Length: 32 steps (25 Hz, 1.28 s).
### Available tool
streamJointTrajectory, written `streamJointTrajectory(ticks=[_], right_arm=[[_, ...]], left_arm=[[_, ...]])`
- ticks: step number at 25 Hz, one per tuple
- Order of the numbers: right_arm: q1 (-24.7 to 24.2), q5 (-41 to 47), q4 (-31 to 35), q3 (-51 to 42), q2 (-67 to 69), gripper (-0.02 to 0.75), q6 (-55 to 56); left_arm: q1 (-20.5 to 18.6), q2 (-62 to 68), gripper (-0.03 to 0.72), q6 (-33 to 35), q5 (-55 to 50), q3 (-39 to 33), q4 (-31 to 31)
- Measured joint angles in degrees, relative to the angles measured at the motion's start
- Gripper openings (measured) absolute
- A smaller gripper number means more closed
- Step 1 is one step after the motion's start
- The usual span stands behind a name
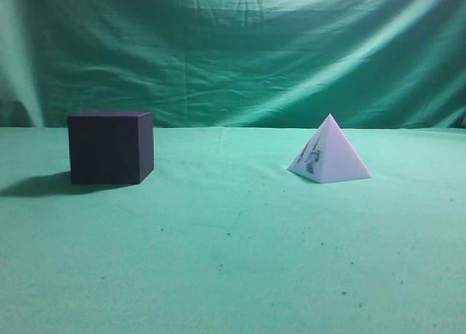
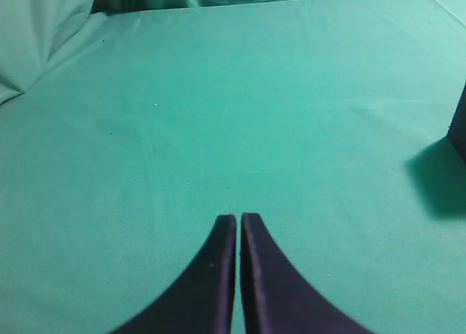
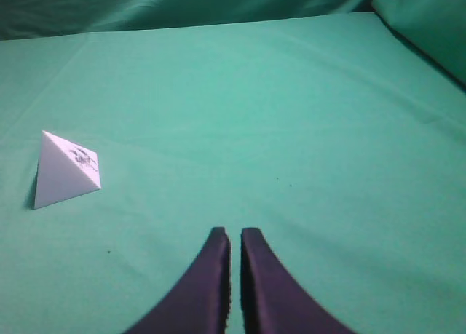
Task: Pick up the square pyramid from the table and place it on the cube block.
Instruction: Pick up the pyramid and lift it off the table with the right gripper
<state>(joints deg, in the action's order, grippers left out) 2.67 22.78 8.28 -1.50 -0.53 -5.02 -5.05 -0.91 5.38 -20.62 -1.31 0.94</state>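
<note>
The white square pyramid (image 1: 331, 153) stands on the green table (image 1: 233, 261) at the right, dark scribbles on its left face. It also shows in the right wrist view (image 3: 64, 171), far left of my right gripper (image 3: 235, 234), which is shut and empty above the cloth. The dark cube block (image 1: 111, 147) stands at the left; only its edge (image 2: 459, 126) shows at the right border of the left wrist view. My left gripper (image 2: 238, 219) is shut and empty, well left of the cube. Neither gripper shows in the exterior view.
A green cloth backdrop (image 1: 233, 50) hangs behind the table. Folded cloth rises at the far left in the left wrist view (image 2: 36, 28) and at the far right in the right wrist view (image 3: 429, 21).
</note>
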Motion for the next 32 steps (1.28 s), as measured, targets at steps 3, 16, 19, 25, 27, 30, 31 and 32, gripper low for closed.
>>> streamJointTrajectory(ticks=[3, 16, 19, 25, 27, 30, 31, 32], right_arm=[[0.0, 0.0, 0.0, 0.0, 0.0, 0.064, 0.0], [0.0, 0.0, 0.0, -0.1, 0.0, 0.064, 0.1], [0.0, -1.4, -0.3, -0.1, 0.0, 0.064, 0.1], [0.0, -20.7, 11.3, -0.2, 0.0, 0.064, 0.2], [0.0, -26.7, 12.5, -0.2, 0.0, 0.064, 0.2], [0.0, -24.1, 11.6, 4.9, 0.0, 0.064, -1.3], [0.0, -20.9, 10.7, 7.7, 0.3, 0.064, -2.4], [0.0, -17.0, 10.2, 11.4, 1.5, 0.064, -3.2]], left_arm=[[0.0, 0.0, 0.000, 0.0, 0.0, 0.0, 0.0], [0.0, 0.0, 0.000, 0.0, 0.0, 0.0, 0.0], [0.0, 0.0, 0.000, 0.0, 0.0, 0.0, 0.0], [0.0, 0.0, 0.000, 0.0, 0.0, 0.0, 0.0], [0.0, 0.0, 0.000, 0.0, 0.0, 0.0, 0.0], [0.0, 0.0, 0.000, 0.0, 0.0, 0.0, 0.0], [0.0, 0.0, 0.000, 0.0, 0.0, 0.0, 0.0], [0.0, 0.0, 0.000, 0.0, 0.0, 0.0, 0.0]])
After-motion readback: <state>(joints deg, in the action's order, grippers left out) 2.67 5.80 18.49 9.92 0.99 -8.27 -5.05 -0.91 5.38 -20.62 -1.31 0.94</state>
